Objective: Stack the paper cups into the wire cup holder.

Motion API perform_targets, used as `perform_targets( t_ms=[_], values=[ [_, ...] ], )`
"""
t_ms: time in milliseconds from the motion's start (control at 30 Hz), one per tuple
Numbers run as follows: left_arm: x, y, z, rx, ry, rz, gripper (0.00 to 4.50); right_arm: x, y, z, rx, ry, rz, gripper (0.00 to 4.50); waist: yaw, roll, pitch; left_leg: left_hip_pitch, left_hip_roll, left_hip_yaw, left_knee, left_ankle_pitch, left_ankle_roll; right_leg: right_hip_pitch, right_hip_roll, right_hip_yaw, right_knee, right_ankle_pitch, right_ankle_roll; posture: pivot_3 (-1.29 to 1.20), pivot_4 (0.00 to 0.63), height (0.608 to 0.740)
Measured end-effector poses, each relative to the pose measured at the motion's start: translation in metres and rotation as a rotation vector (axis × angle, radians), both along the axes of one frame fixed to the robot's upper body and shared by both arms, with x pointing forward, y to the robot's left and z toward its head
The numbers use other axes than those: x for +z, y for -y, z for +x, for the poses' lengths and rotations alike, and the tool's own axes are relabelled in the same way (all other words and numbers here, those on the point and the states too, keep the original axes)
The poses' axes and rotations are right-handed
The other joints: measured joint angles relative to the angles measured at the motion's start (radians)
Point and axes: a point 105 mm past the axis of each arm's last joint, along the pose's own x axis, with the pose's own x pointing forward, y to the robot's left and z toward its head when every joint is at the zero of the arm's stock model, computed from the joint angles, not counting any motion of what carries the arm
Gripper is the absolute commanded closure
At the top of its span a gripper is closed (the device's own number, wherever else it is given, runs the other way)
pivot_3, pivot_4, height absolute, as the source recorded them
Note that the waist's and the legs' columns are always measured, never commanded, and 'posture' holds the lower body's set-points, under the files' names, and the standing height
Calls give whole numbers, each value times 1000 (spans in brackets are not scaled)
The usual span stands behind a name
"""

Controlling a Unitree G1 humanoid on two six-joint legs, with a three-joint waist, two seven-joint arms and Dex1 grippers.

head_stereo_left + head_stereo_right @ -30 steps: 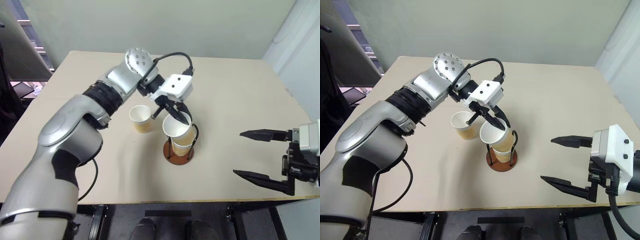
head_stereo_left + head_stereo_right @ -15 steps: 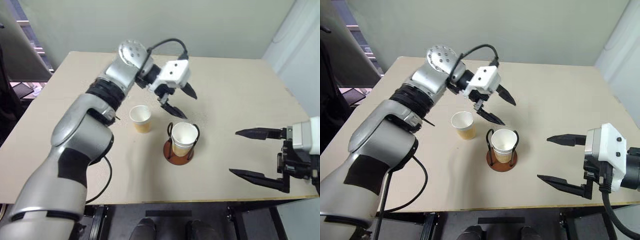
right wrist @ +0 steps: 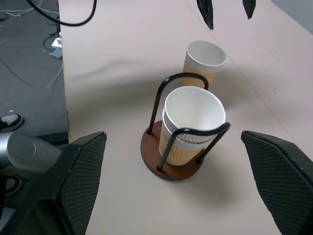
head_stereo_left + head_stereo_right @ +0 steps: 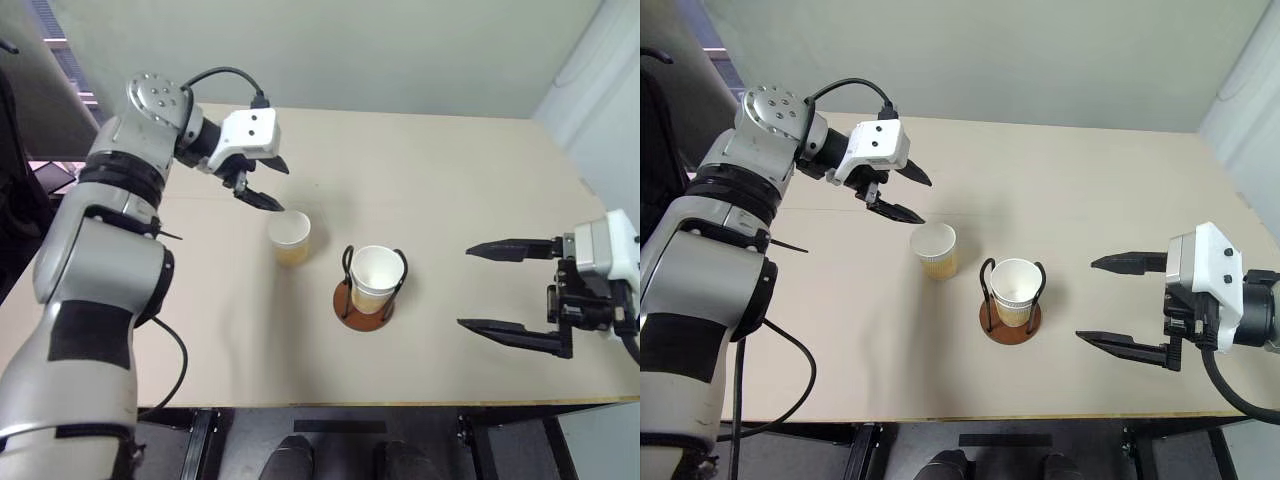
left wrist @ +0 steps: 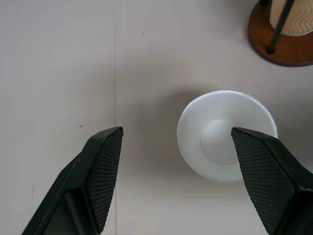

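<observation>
- The wire cup holder (image 3: 172, 156) holds nested paper cups (image 3: 193, 115); the right wrist view shows two rims, the head views one.
- A loose cup (image 4: 290, 236) stands just beside it.
- The left gripper (image 4: 268, 184) hangs spread and empty above that cup.
- The right gripper (image 4: 1113, 302) is spread, well apart.

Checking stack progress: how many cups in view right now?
3. Two sit nested in the holder: top cup, lower cup under it. One loose cup stands on the table beside the holder. More nested underneath could be hidden.
</observation>
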Motion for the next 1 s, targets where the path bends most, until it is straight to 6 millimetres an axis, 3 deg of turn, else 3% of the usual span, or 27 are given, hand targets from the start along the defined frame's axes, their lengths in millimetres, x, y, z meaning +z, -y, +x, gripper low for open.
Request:
perform_targets(
  t_ms=[267, 667, 800, 1000],
  values=[
    [-33, 1, 11, 72, -22, 61, 720, -1, 0, -1, -4, -12, -7, 0, -5, 0, 0, 0, 2, 1, 0, 0, 0, -1, -3, 2, 1, 0, 1, 0, 150, 740],
    [-60, 8, 16, 97, -43, 117, 720, 2, -2, -5, -20, -11, -9, 0, -5, 0, 0, 0, 1, 4, 0, 0, 0, -2, -1, 2, 1, 1, 2, 0, 150, 740],
    [-63, 5, 16, 110, -50, 128, 1601, 5, 0, -5, -35, 1, -9, 0, -6, 0, 0, 0, 1, 3, 0, 0, 0, -2, -2, 2, 0, 1, 2, 0, 150, 740],
    [-61, 4, 18, 125, -44, 113, 3863, 3, 1, -5, -43, -10, -12, 0, -6, 0, 0, 0, 0, 4, 0, 0, 1, -2, -2, 1, 0, 1, 2, 0, 150, 740]
  ],
)
